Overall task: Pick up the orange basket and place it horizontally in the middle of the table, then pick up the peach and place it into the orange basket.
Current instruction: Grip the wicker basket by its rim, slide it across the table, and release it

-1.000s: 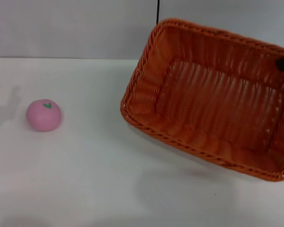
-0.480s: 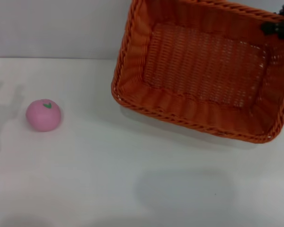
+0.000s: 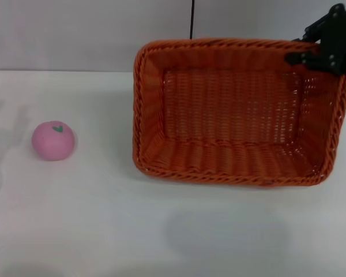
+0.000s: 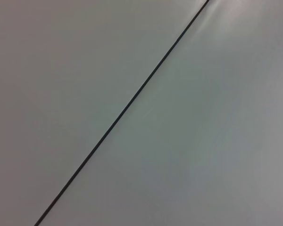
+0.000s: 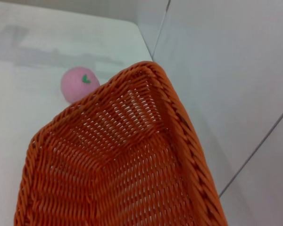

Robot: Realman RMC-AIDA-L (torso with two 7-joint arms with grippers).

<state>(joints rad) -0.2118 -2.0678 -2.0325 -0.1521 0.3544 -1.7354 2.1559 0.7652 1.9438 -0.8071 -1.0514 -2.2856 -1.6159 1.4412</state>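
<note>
Swinging round from its earlier skew, the orange basket (image 3: 233,112) now sits with its long sides nearly parallel to the table's (image 3: 104,219) front edge, and it has come down and leftward toward the middle; the peach has not moved.

At the left of the head view, the peach (image 3: 53,140) rests alone on the white table, well apart from the basket, leaf mark up. The left gripper is not in view; its wrist camera shows only a blank wall panel with a dark seam, so that arm looks parked.

In the middle to right, the basket is open side up and seems tipped toward the camera, its near rim close to or touching the table. At the far right corner the right gripper (image 3: 323,49) has its fingers closed over the braided rim.

My reading is that the first step is nearly done: the basket is being set down horizontally. The next move calls for lowering it until the base lies flat, then letting go of the rim and backing off before the peach is fetched.
</note>
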